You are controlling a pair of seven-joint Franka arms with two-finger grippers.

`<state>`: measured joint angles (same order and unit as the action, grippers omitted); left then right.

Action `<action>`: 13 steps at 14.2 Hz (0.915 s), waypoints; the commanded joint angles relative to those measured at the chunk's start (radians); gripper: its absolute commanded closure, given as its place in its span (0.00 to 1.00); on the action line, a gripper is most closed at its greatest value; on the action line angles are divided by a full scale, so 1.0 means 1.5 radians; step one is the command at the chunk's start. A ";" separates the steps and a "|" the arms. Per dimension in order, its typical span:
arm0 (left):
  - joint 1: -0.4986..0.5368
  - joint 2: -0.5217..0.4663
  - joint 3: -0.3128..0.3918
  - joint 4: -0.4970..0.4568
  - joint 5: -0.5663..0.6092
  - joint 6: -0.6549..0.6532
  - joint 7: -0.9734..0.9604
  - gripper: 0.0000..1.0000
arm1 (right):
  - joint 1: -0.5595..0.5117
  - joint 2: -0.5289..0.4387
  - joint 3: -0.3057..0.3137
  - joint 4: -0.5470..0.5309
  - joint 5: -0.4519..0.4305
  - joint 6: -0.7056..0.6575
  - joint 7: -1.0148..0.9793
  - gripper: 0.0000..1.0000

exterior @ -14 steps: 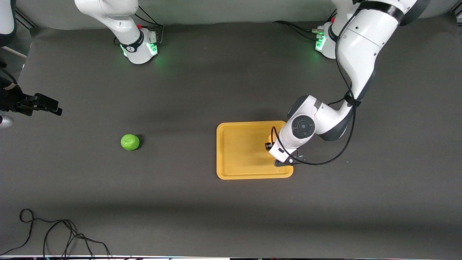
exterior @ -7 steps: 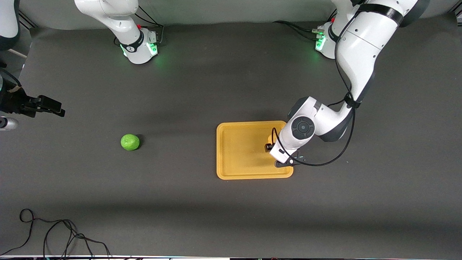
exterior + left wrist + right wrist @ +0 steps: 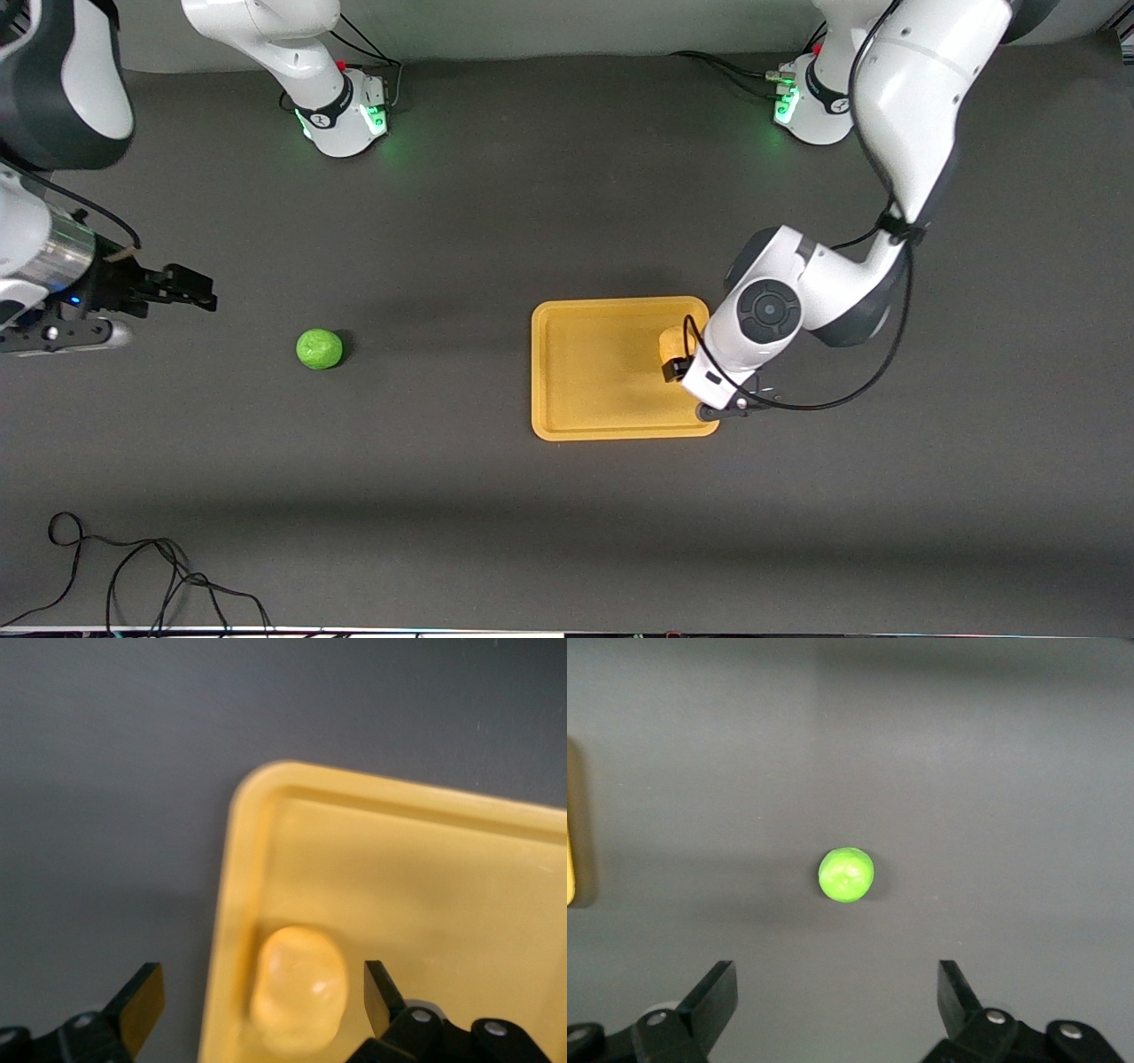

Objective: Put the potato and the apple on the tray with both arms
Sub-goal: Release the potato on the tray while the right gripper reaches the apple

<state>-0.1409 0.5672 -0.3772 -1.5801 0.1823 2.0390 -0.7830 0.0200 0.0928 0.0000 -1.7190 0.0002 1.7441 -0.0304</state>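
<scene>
The yellow-orange potato (image 3: pixel 671 339) (image 3: pixel 299 988) lies in the yellow tray (image 3: pixel 594 390) (image 3: pixel 425 877), close to the rim at the left arm's end. Over it hangs my left gripper (image 3: pixel 680 369) (image 3: pixel 261 981), open, with a finger on each side of the potato and apart from it. The green apple (image 3: pixel 319 348) (image 3: pixel 846 874) rests on the dark table toward the right arm's end. My right gripper (image 3: pixel 205 297) (image 3: pixel 837 985) is open with nothing in it, up in the air and short of the apple, toward the right arm's end.
A loose black cable (image 3: pixel 133 576) lies on the table's near edge at the right arm's end. Both arm bases (image 3: pixel 345 115) stand along the table's edge farthest from the front camera. A strip of the tray's rim (image 3: pixel 570 859) shows in the right wrist view.
My left gripper opened and let go of the potato, which now lies in the tray, and drew slightly toward the left arm's end. The right arm swung in toward the apple.
</scene>
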 commanded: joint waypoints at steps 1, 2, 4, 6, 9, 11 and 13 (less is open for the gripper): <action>0.034 -0.044 -0.001 0.077 0.008 -0.128 0.037 0.00 | 0.000 -0.017 -0.002 -0.124 -0.006 0.110 -0.003 0.00; 0.051 -0.065 -0.002 0.085 0.005 -0.138 0.089 0.00 | 0.001 -0.015 -0.002 -0.162 -0.006 0.154 -0.002 0.00; 0.086 -0.114 0.000 0.085 0.001 -0.166 0.196 0.00 | 0.001 -0.007 -0.002 -0.233 -0.003 0.240 -0.002 0.00; 0.132 -0.154 -0.002 0.084 -0.010 -0.217 0.272 0.00 | 0.002 0.017 -0.001 -0.286 -0.003 0.332 -0.002 0.00; 0.195 -0.206 0.001 0.065 -0.048 -0.281 0.362 0.00 | 0.018 0.062 -0.002 -0.335 -0.001 0.446 -0.001 0.00; 0.230 -0.254 0.000 0.012 -0.049 -0.280 0.364 0.00 | 0.017 0.084 -0.002 -0.356 0.001 0.502 -0.001 0.00; 0.246 -0.323 0.002 -0.077 -0.050 -0.240 0.366 0.00 | 0.017 0.109 -0.002 -0.364 0.001 0.548 -0.001 0.00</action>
<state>0.2015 0.2224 -0.3714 -1.5190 0.1232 1.6173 -0.2478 0.0417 0.2350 0.0002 -2.2522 0.0003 2.5028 -0.0306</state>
